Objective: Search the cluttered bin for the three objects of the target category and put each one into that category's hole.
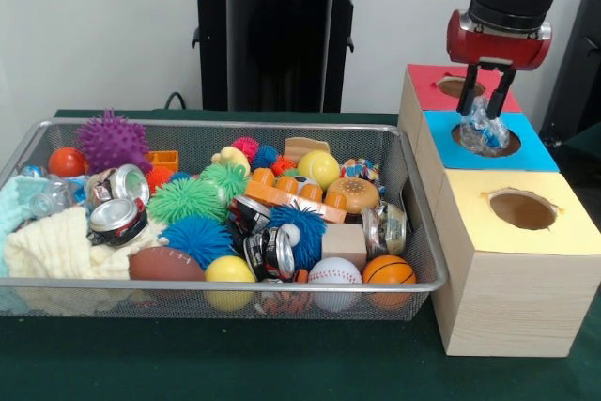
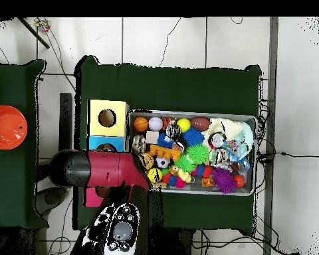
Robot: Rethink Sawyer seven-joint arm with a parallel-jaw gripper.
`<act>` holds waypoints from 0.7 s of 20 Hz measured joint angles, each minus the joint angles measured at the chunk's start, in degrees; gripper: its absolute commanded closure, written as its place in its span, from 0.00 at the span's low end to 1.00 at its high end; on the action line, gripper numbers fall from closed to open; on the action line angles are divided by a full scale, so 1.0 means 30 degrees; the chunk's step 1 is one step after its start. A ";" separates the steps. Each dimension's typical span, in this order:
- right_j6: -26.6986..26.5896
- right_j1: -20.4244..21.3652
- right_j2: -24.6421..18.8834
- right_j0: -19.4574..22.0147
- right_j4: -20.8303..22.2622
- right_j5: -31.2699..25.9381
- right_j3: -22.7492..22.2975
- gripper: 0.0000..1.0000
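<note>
My gripper hangs over the blue-topped box, right above its round hole. It is shut on a crumpled clear plastic bottle, whose lower end reaches into the hole. The silver wire-mesh bin stands to the left of the boxes. It is full of spiky balls, sports balls, crushed cans, toy food and cloths. In the overhead view the arm hides the gripper and part of the blue box; the bin lies to its right.
A red-topped box stands behind the blue one and a yellow-topped box with an open hole in front of it. The robot pedestal is behind the bin. An orange bowl sits on a side table.
</note>
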State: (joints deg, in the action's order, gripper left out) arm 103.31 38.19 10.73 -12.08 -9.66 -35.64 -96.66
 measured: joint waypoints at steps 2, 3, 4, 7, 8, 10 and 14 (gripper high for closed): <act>0.0000 0.0013 -0.0031 -0.0007 -0.0081 -0.0016 -0.0059 0.00; 0.0000 0.0012 -0.0035 -0.0012 -0.0080 -0.0016 -0.0076 0.00; 0.0000 0.0012 -0.0039 -0.0018 -0.0078 -0.0016 -0.0094 0.00; 0.0000 0.0016 -0.0069 -0.0035 -0.0082 -0.0016 -0.0343 0.00; 0.0000 0.0016 -0.0081 -0.0037 -0.0082 -0.0016 -0.0477 0.00; 0.0000 0.0016 -0.0113 -0.0037 -0.0082 -0.0016 -0.0744 0.00; 0.0000 0.0018 -0.0163 -0.0041 -0.0082 -0.0016 -0.1133 0.00</act>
State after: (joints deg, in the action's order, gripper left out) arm 103.31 38.24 10.24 -12.20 -9.90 -35.69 -100.06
